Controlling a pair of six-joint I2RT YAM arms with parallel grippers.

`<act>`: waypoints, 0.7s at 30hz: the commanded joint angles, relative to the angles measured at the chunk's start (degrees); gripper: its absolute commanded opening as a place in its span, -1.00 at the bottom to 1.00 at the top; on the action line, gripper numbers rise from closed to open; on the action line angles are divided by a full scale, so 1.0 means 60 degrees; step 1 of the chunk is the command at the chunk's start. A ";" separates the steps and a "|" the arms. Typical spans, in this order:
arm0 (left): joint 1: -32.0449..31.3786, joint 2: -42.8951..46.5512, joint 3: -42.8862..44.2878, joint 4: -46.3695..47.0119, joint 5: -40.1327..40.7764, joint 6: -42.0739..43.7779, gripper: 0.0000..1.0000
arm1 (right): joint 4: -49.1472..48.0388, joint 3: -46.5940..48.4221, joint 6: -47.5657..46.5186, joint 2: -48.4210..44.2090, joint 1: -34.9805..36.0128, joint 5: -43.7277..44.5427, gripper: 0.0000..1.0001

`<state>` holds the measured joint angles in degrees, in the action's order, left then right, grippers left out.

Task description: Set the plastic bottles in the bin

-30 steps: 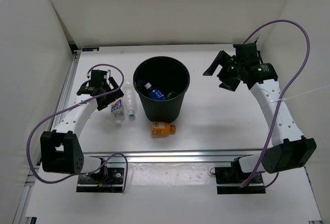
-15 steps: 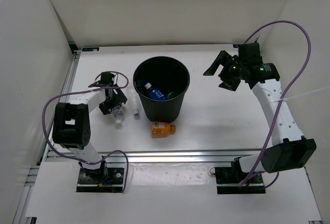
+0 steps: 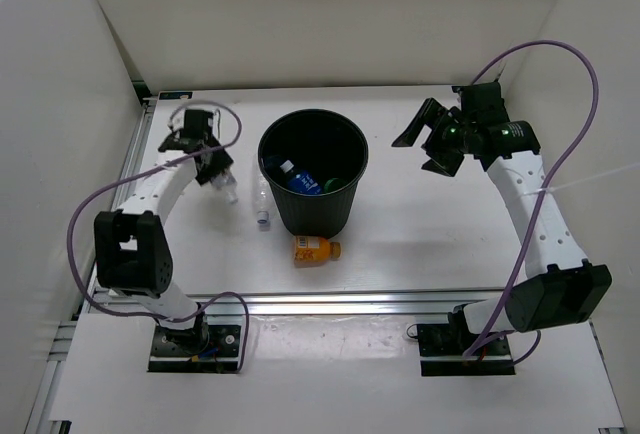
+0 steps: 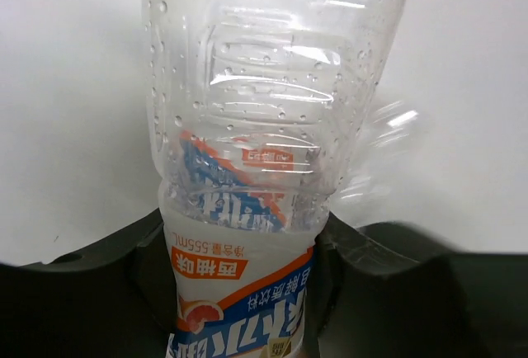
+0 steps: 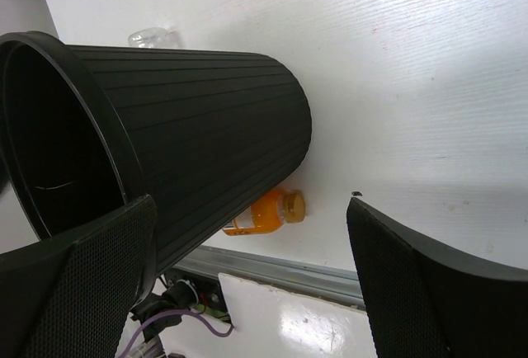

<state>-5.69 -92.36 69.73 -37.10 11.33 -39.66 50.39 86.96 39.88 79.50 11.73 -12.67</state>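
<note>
My left gripper (image 3: 212, 169) is shut on a clear plastic bottle (image 3: 227, 187) with an orange and blue label, left of the bin. In the left wrist view the bottle (image 4: 264, 110) stands up between the dark jaws of the left gripper (image 4: 243, 238). The round black bin (image 3: 352, 169) holds a blue-label bottle (image 3: 300, 180) and a green one (image 3: 331, 185). A second clear bottle (image 3: 262, 204) lies against the bin's left side. The short orange bottle (image 3: 314, 248) lies in front of the bin. My right gripper (image 3: 425, 139) hangs open to the right of the bin, with nothing between its fingers.
In the right wrist view the bin's ribbed wall (image 5: 206, 127) fills the left side, with the orange bottle (image 5: 266, 214) at its base. A metal rail (image 3: 320, 302) runs along the table's near edge. White walls enclose the left, back and right.
The left gripper has shut on one clear bottle and carried it toward the back left. The other clear bottle has shifted closer to the bin. The right arm has stayed put.
</note>
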 commanded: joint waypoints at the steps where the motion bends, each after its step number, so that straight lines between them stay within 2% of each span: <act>1: -0.0003 0.1433 0.2216 0.0163 0.0340 0.0238 -0.25 | -0.0357 0.0331 -0.0172 0.0093 -0.0021 -0.0321 1.00; 6: -0.0573 0.1331 0.5172 0.0163 -0.1198 0.0487 -0.25 | -0.0444 0.0230 -0.0172 0.0094 -0.0021 -0.0496 1.00; 9: -0.1261 0.0936 0.6157 0.0163 -0.2077 0.0589 -0.25 | -0.0444 0.0113 -0.0085 0.0094 -0.0021 -0.0496 1.00; 13: -0.2782 0.0059 0.6483 0.0163 -0.2648 0.1233 -0.12 | -0.0444 -0.0093 0.0018 0.0094 -0.0021 -0.0583 1.00; 16: -0.3487 -0.0368 0.6382 0.0163 -0.2826 0.1657 -0.02 | -0.0532 -0.0094 0.0019 0.0094 -0.0021 -0.0701 1.00; 17: -0.3693 -0.0485 0.6279 0.0163 -0.2826 0.2007 0.06 | -0.0532 -0.0094 0.0019 0.0094 -0.0021 -0.0701 1.00; 18: -0.3999 -0.0486 0.6176 0.0163 -0.2652 0.2155 0.57 | -0.0619 -0.0094 0.0019 0.0094 -0.0021 -0.0701 1.00; 19: -0.4104 -0.0370 0.5972 0.0076 -0.2448 0.2157 1.00 | -0.0620 -0.0094 0.0019 0.0094 -0.0021 -0.0701 1.00; 21: -0.4235 -0.0049 0.5825 0.0075 -0.1761 0.2492 1.00 | -0.0620 -0.0094 -0.0097 0.0094 -0.0021 -0.0701 1.00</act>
<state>-30.20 -96.73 105.34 -34.87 -2.52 -28.95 48.90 86.41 40.07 80.12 11.73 -15.46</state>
